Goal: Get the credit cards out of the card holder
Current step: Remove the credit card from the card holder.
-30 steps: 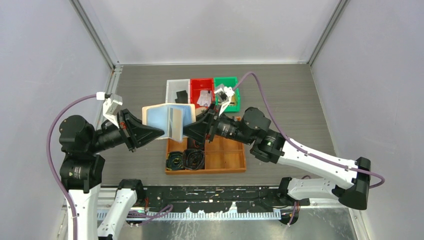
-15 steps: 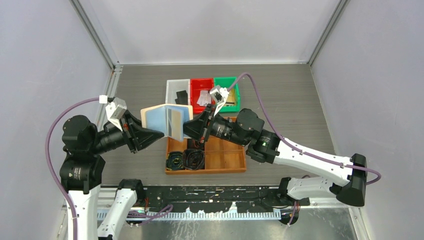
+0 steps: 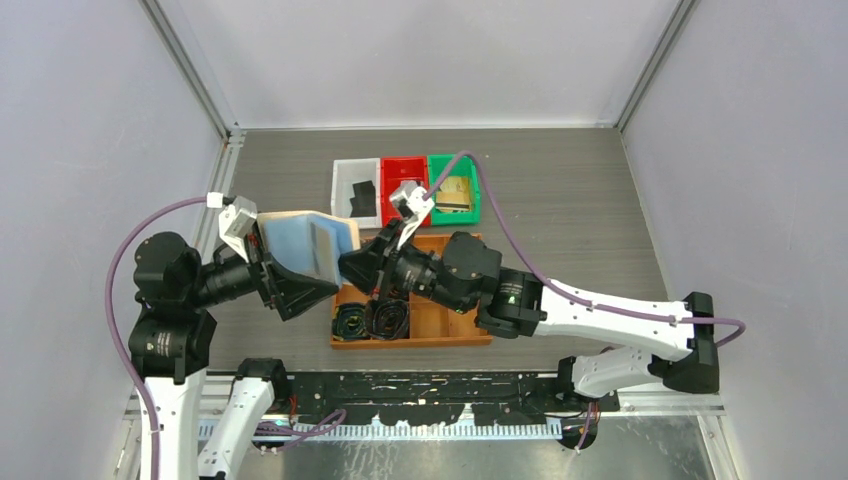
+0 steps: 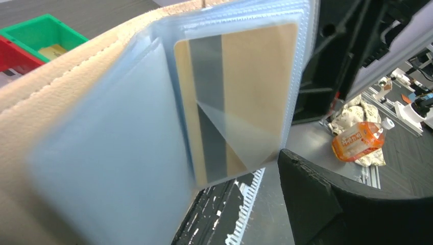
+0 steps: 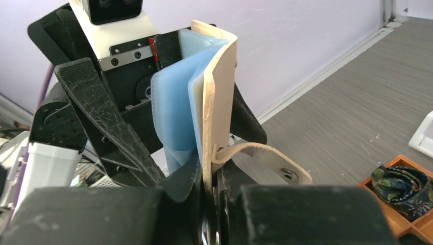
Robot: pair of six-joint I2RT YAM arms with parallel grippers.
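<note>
The tan card holder (image 3: 300,238) hangs open in the air left of the bins, blue pockets showing. My right gripper (image 5: 212,214) is shut on its tan cover (image 5: 217,102) beside the strap tab (image 5: 265,158). My left gripper (image 3: 305,285) is open, its fingers (image 5: 110,122) straddling the holder without gripping it. In the left wrist view a gold credit card (image 4: 240,92) with a dark stripe sits in a clear pocket, and one black finger (image 4: 347,209) stands apart at the lower right. Another gold card (image 3: 455,195) lies in the green bin, a black one (image 3: 363,195) in the white bin.
White (image 3: 343,190), red (image 3: 390,168) and green (image 3: 470,175) bins stand in a row at the back. A wooden divided tray (image 3: 445,318) lies below the right arm, with dark coiled belts (image 3: 372,318) in its left compartments. Grey walls close both sides.
My left gripper has opened and let go of the holder. My right gripper has shut on the cover, and the holder has moved left and nearer with my right arm.
</note>
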